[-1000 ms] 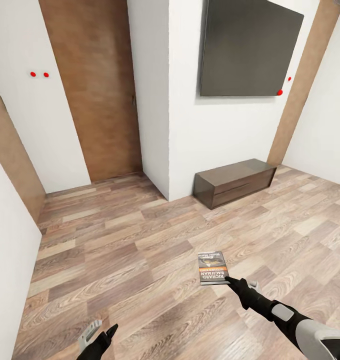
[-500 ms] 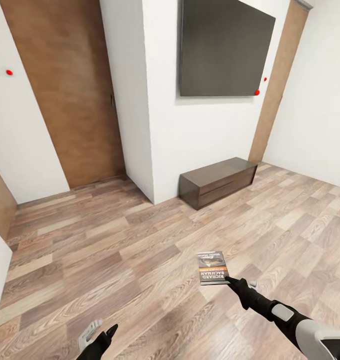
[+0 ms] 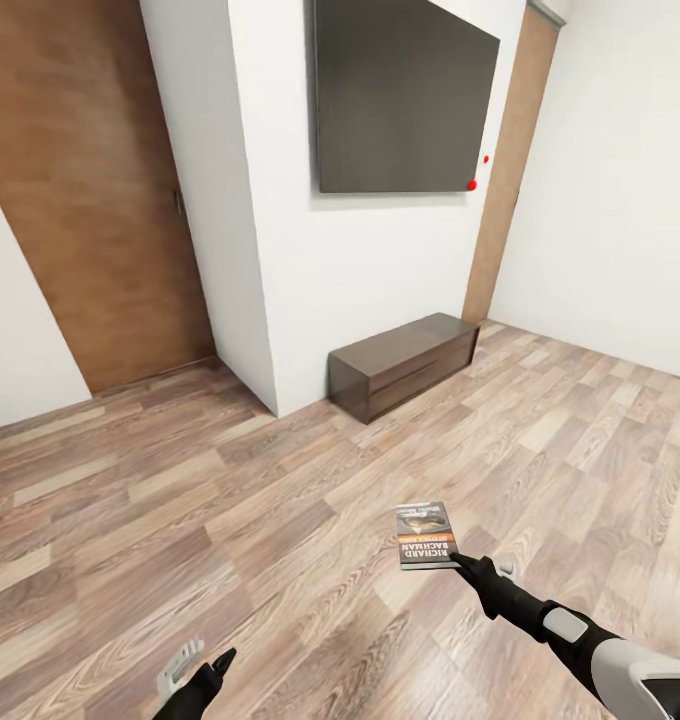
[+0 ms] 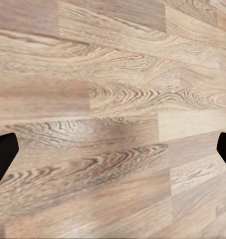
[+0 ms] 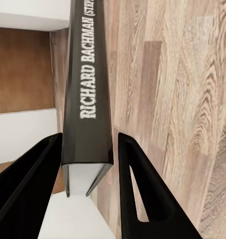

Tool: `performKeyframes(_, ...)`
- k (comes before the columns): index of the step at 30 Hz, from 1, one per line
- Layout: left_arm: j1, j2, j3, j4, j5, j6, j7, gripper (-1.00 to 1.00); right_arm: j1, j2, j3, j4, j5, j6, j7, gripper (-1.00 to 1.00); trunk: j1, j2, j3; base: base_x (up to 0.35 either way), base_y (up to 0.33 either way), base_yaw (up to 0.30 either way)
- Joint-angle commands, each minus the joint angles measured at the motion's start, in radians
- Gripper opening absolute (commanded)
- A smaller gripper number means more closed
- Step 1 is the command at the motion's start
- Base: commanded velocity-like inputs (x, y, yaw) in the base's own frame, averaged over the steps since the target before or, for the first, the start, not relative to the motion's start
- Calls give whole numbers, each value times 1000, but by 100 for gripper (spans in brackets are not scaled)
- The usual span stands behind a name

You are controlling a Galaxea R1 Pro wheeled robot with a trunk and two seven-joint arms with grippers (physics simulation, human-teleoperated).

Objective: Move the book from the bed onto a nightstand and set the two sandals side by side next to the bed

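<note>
Paperback held out ahead of me was what mattered most: the small dark grey book (image 3: pixel 424 536) with its orange band and white "RICHARD BACHMAN" lettering sat pinched at its near edge by my right gripper (image 3: pixel 458 561), cover up and roughly level above the light brown wood-plank floor (image 3: pixel 230 500). From the right wrist camera the book (image 5: pixel 88 99) ran edge-on between my two black fingers (image 5: pixel 28 184), which closed against both its faces near one end. My left gripper (image 3: pixel 195 668) hung low and empty; in its wrist view the fingertips (image 4: pixel 3 154) stood wide apart with nothing but planks between them.

Ahead were a white wall (image 3: pixel 380 260) carrying a large dark flat panel (image 3: pixel 400 100), a light wooden door (image 3: pixel 80 190), and against the wall a low, boxy, dark-brown wooden cabinet (image 3: pixel 405 365) with a drawer front, well apart from me. I could not tell whether it was one of the nightstands.

I judged the grip the weak spot. I held a thin book by one edge only, so most of it stuck out unsupported; a jolt while rolling or turning could let it pivot or slide out and drop to the floor. Setting it down with the free end low could also make it catch the cabinet's edge.
</note>
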Motion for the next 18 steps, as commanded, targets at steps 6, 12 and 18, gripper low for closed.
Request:
performKeyframes(6, 0, 0, -8, 1, 6, -4, -3, 100, -2, 0, 2, 3, -13, 8, 5, -100, 0, 0, -1, 158, 0, -208)
performKeyframes(12, 0, 0, -8, 1, 6, -4, -3, 100, -2, 0, 2, 3, -13, 8, 5, -100, 0, 0, -1, 158, 0, -208)
performKeyframes(18, 0, 0, -8, 1, 6, -4, -3, 100, -2, 0, 2, 3, -13, 8, 5, -100, 0, 0, -1, 158, 0, -208)
